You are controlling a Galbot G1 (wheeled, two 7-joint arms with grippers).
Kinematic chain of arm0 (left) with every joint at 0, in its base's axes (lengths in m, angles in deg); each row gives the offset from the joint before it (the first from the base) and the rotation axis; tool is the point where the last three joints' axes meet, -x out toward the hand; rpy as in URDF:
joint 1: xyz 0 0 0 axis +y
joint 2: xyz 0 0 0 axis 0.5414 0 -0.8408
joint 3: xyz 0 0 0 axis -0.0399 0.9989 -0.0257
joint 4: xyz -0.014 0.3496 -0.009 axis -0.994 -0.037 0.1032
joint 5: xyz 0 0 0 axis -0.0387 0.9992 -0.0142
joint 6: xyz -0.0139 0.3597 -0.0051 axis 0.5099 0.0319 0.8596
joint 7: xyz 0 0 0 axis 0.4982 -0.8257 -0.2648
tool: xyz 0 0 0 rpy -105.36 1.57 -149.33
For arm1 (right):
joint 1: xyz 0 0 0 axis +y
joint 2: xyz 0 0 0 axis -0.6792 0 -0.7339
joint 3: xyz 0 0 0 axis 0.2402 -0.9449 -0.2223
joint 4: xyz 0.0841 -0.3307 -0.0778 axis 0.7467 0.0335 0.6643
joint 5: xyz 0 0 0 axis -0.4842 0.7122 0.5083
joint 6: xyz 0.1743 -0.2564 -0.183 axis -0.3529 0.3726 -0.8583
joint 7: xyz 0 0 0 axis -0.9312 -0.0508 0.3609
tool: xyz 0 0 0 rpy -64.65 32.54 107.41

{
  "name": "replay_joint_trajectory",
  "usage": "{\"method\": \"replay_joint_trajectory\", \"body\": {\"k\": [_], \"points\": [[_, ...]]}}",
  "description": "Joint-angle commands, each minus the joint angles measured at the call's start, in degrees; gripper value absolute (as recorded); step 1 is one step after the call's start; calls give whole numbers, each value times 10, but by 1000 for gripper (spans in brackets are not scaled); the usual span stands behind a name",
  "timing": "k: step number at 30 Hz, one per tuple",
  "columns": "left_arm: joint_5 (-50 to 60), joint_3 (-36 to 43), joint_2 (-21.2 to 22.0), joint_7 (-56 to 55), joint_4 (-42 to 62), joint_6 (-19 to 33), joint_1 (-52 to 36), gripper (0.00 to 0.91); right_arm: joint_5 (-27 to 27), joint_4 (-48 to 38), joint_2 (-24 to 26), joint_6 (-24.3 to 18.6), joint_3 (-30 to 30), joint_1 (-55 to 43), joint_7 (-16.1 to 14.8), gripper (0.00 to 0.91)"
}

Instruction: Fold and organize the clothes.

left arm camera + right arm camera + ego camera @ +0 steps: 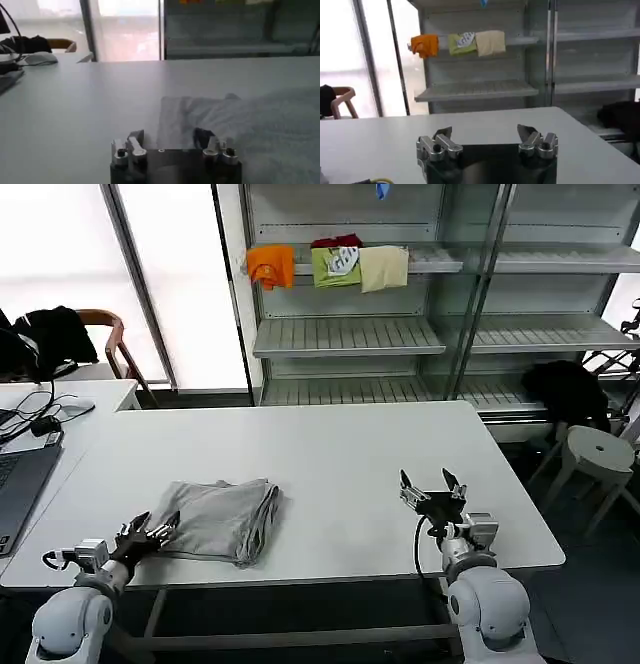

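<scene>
Left end effector [158,526]: it sat low at the near left edge of the desk [340,454], just at the near left corner of the folded shirt [222,517]. In the left wrist view its fingers [134,140] stood spread, one over bare desk top, the other against the cloth edge; nothing was pinched between them.
Right end effector [432,485]: it hovered over the near right part of the desk, well apart from the shirt. Its two fingertips were spread wide and held nothing, as the right wrist view [485,134] also showed.
Folded shirt: a light grey garment lay on the near left part of the desk, folded into a rough rectangle with layered edges along its right side. In the left wrist view the grey cloth [260,120] filled the area just beyond and beside the end effector. No print or collar strip could be made out.
Desk: white, flat, with open surface between the shirt and the right end effector.
Laptop [18,479]: dark, on the neighbouring desk at the far left edge, with cables [40,422] beyond it.
Chair [105,344]: wooden, behind that neighbouring desk, with dark clothing [50,334] draped over it.
Stool [598,452]: pale, on the floor to the right of the desk.
Shelf unit [350,334]: pale metal shelves stood behind the desk.
Shelf garments: an orange garment [271,264], a green garment [337,266] and a cream garment [384,268] hung side by side over an upper shelf edge.
</scene>
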Motion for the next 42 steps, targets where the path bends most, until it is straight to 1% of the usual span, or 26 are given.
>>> {"method": "replay_joint_trajectory", "body": {"k": [1, 7, 10, 12, 15, 18, 21, 24, 25, 26, 27, 28, 29, 30, 31, 34, 36, 38, 39, 41, 42], "points": [[-2, 2, 4, 5, 5, -9, 5, 20, 1, 1, 0, 0, 2, 0, 1, 907], [-13, 6, 5, 12, -4, -20, 9, 20, 0, 5, 1, 0, 4, 2, 4, 907], [-24, 7, 6, 14, -7, -18, 11, 20, 0, 7, 1, 0, 5, 2, 5, 907], [-33, 6, 8, 14, -6, -6, 11, 10, -1, 9, 2, 0, 5, 4, 6, 907], [-38, 1, 10, -7, -7, 33, 11, 10, -1, 16, 4, 2, 5, 9, 2, 907], [-8, -25, 3, -24, -15, 81, 11, 10, -1, 25, 7, 5, 4, 12, -1, 907], [26, -71, -23, -31, -18, 110, -7, 10, -1, 28, 10, 8, 3, 9, 0, 907], [121, -131, -73, -20, -5, 139, -33, 10, -1, 28, 12, 8, 2, 7, 1, 907], [136, -155, -97, -8, -1, 139, -41, 10, -1, 27, 11, 8, 0, 6, 1, 907], [139, -162, -117, 0, 1, 134, -45, 10, -1, 27, 11, 8, -1, 6, 1, 907], [139, -173, -129, 11, 4, 129, -50, 10, -1, 26, 10, 8, -3, 6, 0, 907], [136, -188, -161, 28, 10, 116, -57, 10, -1, 25, 9, 8, -6, 5, -3, 907], [135, -198, -178, 33, 17, 110, -62, 10, -1, 25, 9, 8, -7, 5, -4, 907], [135, -202, -187, 42, 21, 104, -65, 10, -1, 25, 9, 7, -10, 4, -7, 907], [137, -209, -207, 49, 27, 98, -72, 10, -1, 25, 9, 7, -12, 3, -8, 907], [169, -214, -232, 63, 36, 91, -92, 10, 0, 21, 8, 7, -16, 0, -9, 907], [189, -207, -233, 64, 22, 78, -101, 20, 0, 17, 7, 5, -16, -2, -9, 907], [196, -195, -222, 62, -8, 69, -103, 20, 0, 10, 4, 3, -16, -1, -7, 907], [202, -182, -207, 61, -27, 61, -102, 20, 1, 6, 4, 0, -14, 1, -7, 907], [208, -164, -192, 60, -57, 57, -96, 20, 1, 3, 5, -2, -12, 4, -7, 907], [215, -148, -174, 60, -70, 55, -89, 20, 0, 3, 7, -5, -10, 7, -8, 907]]}}
